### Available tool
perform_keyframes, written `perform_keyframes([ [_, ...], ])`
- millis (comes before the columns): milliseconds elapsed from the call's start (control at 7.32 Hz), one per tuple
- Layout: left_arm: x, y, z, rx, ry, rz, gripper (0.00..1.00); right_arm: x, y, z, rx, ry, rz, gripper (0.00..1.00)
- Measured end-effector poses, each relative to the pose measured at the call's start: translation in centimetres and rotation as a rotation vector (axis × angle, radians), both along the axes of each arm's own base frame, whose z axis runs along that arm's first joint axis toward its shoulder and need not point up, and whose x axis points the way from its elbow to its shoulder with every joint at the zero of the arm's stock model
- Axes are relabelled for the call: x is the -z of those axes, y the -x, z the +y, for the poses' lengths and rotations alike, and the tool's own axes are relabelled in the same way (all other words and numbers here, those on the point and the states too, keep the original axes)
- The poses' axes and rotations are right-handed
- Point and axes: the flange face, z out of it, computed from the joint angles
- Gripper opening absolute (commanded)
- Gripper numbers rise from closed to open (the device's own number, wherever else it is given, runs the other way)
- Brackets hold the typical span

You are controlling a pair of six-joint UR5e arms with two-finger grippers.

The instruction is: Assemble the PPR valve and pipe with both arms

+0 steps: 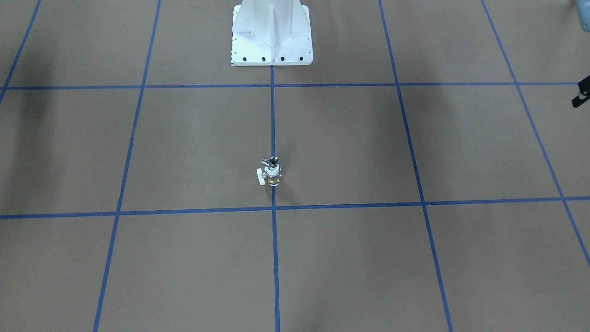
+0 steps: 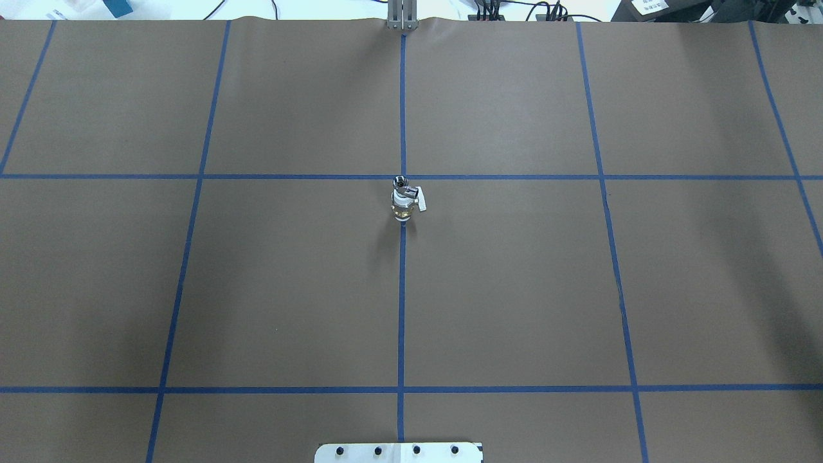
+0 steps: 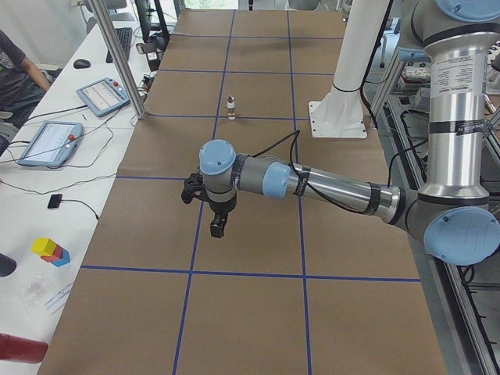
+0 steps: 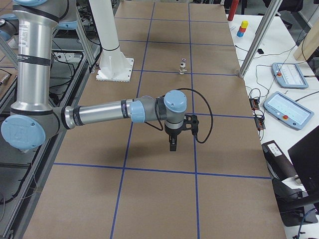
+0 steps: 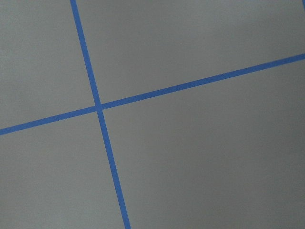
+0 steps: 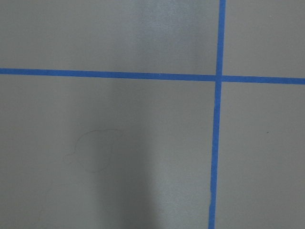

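The PPR valve point(image 1: 272, 176) stands upright on the centre blue line, with its brass middle low and its white lever to one side. The silver pipe point(image 1: 273, 161) sits on top of the valve's white end. Both also show in the overhead view, the valve point(image 2: 402, 206) below the pipe point(image 2: 401, 183). The left gripper point(image 3: 217, 227) hangs over the table far from them, near the table's left end. The right gripper point(image 4: 173, 144) hangs over the right end. I cannot tell whether either is open or shut. Both wrist views show only brown paper and blue tape.
The white pedestal base point(image 1: 272, 41) stands at the robot's side of the table. Blue tape lines grid the brown paper. Tablets point(image 3: 101, 95) and cables lie on the white bench beyond the far edge. A metal post point(image 4: 259, 35) rises there.
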Motion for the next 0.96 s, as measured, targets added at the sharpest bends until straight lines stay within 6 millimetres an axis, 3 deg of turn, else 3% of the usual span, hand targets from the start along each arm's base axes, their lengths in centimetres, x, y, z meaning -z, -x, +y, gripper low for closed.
perform_keyframes([
  [956,0.68,-0.19,0.10,-0.007,-0.011,0.043,1.00,0.27,0.05,0.20,0.006,-0.010,-0.002,1.00],
])
